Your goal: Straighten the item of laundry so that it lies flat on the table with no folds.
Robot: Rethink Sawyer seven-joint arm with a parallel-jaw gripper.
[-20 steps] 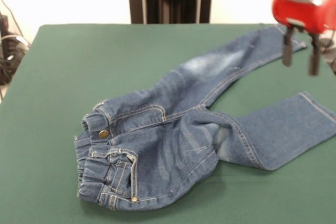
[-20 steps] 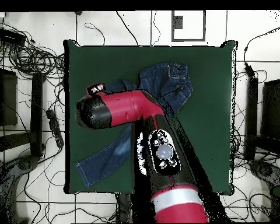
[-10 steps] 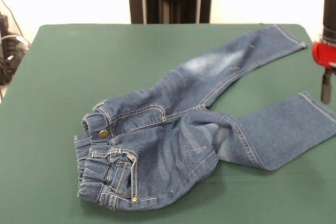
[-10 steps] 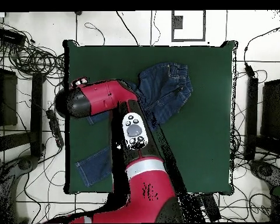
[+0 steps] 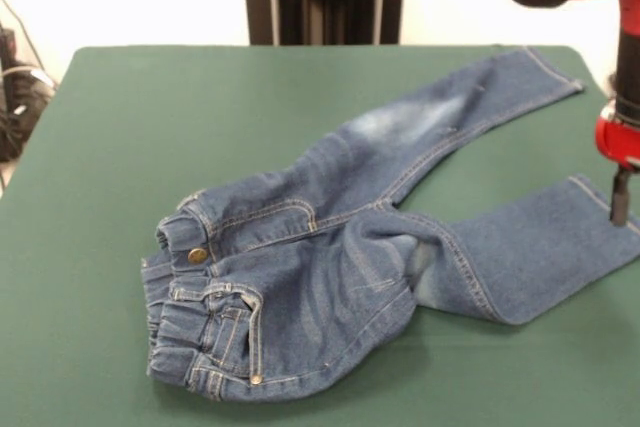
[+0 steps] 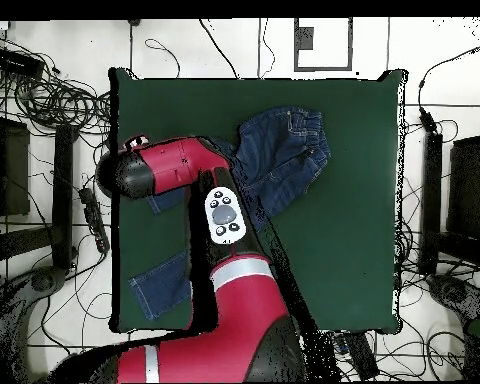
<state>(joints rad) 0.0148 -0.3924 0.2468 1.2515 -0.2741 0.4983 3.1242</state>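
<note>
Looking across the table [image 5: 120, 127], I see the jeans [image 5: 330, 247] lying rumpled, waistband bunched at the near side, 2 legs spread toward the far right corner. My gripper [image 5: 620, 202] hangs at the right edge over the nearer leg's cuff. It is open.

Jeans sprawled across the desk.
Small dark blue denim jeans [image 5: 340, 247] lie on the green-clothed desk [image 5: 130, 127], claw [image 5: 620, 209] over one cuff.

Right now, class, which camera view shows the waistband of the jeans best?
The front view: the waistband lies close to the camera, bunched, with its brass button plain. The overhead view shows its bunched shape too, but smaller.
</note>
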